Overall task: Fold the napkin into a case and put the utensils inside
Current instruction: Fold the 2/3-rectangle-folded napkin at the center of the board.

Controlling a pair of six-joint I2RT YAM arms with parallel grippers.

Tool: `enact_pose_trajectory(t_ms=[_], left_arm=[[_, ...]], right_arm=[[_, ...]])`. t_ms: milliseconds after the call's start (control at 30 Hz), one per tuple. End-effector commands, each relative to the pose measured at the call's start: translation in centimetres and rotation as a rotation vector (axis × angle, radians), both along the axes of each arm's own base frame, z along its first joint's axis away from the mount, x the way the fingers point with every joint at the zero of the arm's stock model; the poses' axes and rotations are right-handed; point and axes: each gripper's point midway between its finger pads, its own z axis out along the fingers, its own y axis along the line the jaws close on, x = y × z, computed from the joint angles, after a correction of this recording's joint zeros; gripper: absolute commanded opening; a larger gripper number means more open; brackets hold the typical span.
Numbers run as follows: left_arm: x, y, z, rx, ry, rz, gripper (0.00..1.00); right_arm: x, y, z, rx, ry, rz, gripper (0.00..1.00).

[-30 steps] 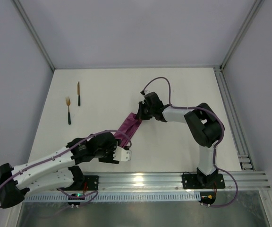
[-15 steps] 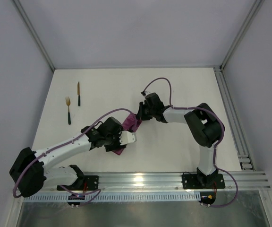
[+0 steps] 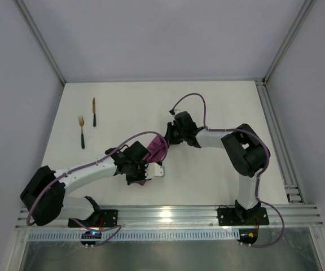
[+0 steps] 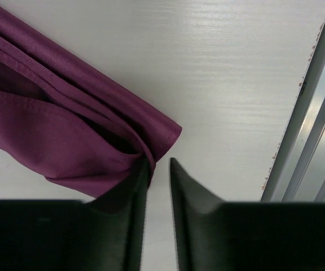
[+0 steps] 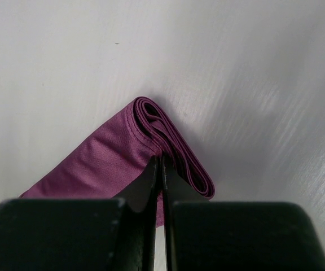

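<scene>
The magenta napkin (image 3: 158,148) lies bunched in a short folded strip mid-table. My right gripper (image 3: 167,139) is shut on its far folded edge. In the right wrist view the fingertips (image 5: 161,158) pinch the layered hem of the napkin (image 5: 112,164). My left gripper (image 3: 147,167) sits at the napkin's near end. In the left wrist view its jaws (image 4: 158,162) stand narrowly open with an edge of the napkin between them. The left finger is tucked into the napkin's fold. The gold fork (image 3: 82,131) and knife (image 3: 94,111) lie apart at the far left.
An aluminium rail (image 3: 207,214) runs along the near edge, also in the left wrist view as rail (image 4: 309,135). A second rail (image 3: 275,135) lines the right side. Grey walls enclose the white table (image 3: 123,101).
My left arm has swung in towards the napkin's near end and its jaws have narrowed. The napkin has gone from a long strip to a shorter bunch. The right gripper has held still.
</scene>
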Motion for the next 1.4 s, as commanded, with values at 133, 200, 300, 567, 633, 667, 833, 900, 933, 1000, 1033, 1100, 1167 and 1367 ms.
enact_pose_trajectory(t_ms=[133, 200, 300, 567, 633, 667, 833, 900, 933, 1000, 1033, 1100, 1167, 1367], left_arm=[[-0.5, -0.2, -0.3, -0.02, 0.018, -0.022, 0.0], [-0.8, 0.2, -0.4, -0.017, 0.015, -0.03, 0.0], [-1.1, 0.8, -0.5, -0.014, 0.002, -0.044, 0.0], [-0.9, 0.9, -1.2, -0.003, -0.008, -0.036, 0.0], [-0.6, 0.9, -1.0, -0.004, -0.019, -0.03, 0.0], [-0.5, 0.8, -0.9, -0.007, -0.022, -0.029, 0.0], [-0.8, 0.5, 0.7, -0.028, -0.016, -0.04, 0.43], [-0.9, 0.0, 2.4, -0.072, -0.028, -0.05, 0.51], [-1.1, -0.4, 3.6, -0.1, -0.021, -0.059, 0.53], [-1.4, -0.9, 5.2, -0.143, -0.024, -0.072, 0.54], [-1.4, -1.3, 6.2, -0.166, -0.028, -0.075, 0.54], [-1.6, -1.7, 6.9, -0.188, -0.009, -0.07, 0.5], [0.0, -2.4, 7.2, -0.203, -0.061, -0.018, 0.49], [3.7, -1.9, 3.6, -0.07, -0.131, 0.113, 0.44]], right_arm=[[0.0, -0.7, 3.1, 0.02, -0.067, -0.019, 0.04], [-0.2, -1.2, 3.1, 0.006, -0.071, -0.028, 0.04], [-0.5, -2.0, 3.3, -0.003, -0.079, -0.045, 0.04], [-2.2, -3.3, 1.5, -0.019, -0.015, -0.051, 0.04], [-2.6, -3.5, 0.9, -0.018, 0.004, -0.06, 0.04], [-2.8, -3.7, 0.7, -0.023, 0.005, -0.067, 0.04], [-3.4, -3.8, -0.3, -0.018, 0.033, -0.07, 0.04], [-3.6, -3.9, -0.8, -0.018, 0.04, -0.072, 0.04], [-3.7, -3.9, -0.8, -0.018, 0.04, -0.076, 0.04], [-3.7, -4.0, -0.7, -0.017, 0.037, -0.078, 0.04], [-3.7, -4.1, -0.7, -0.019, 0.038, -0.08, 0.04], [-3.8, -4.2, -0.6, -0.02, 0.033, -0.08, 0.04], [-3.7, -4.3, -0.6, -0.024, 0.03, -0.087, 0.04], [-3.8, -4.2, -0.6, -0.02, 0.034, -0.084, 0.04]])
